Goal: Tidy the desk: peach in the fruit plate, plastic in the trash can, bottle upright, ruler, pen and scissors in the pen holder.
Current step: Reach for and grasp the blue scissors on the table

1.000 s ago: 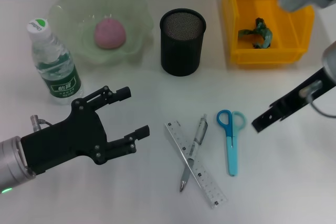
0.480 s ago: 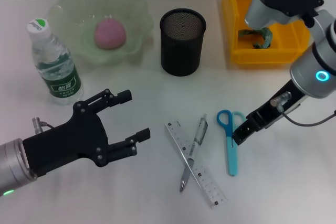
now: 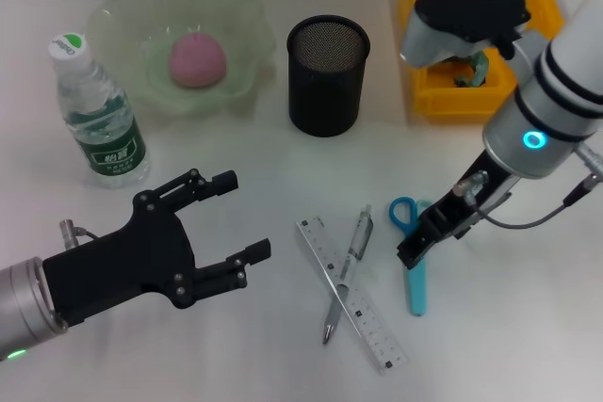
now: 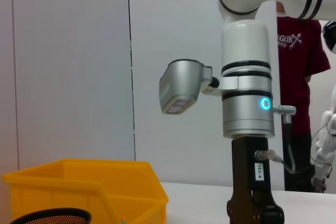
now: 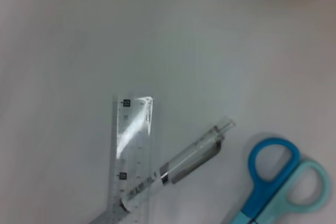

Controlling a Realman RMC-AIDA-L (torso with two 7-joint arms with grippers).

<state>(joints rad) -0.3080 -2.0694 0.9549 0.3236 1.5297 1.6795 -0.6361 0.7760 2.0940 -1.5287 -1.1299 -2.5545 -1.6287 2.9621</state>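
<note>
- Three loose items lie on the white desk (image 3: pixel 528 327): blue-handled scissors (image 3: pixel 415 275), a clear plastic ruler (image 3: pixel 350 295) and a silver pen (image 3: pixel 346 271) crossing it.
- Right gripper (image 3: pixel 415 249) hangs over the scissors' handles; cannot tell its opening.
- Left gripper (image 3: pixel 247 216) hovers open, empty.
- Bottle label unreadable; only the left wrist view shows a red-shirted bystander (image 4: pixel 294 56).

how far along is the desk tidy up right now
Done: peach in the fruit plate, plastic in the trash can, bottle upright. In hand: right claw above the scissors. Left: ruler, pen and scissors into the pen holder.
</note>
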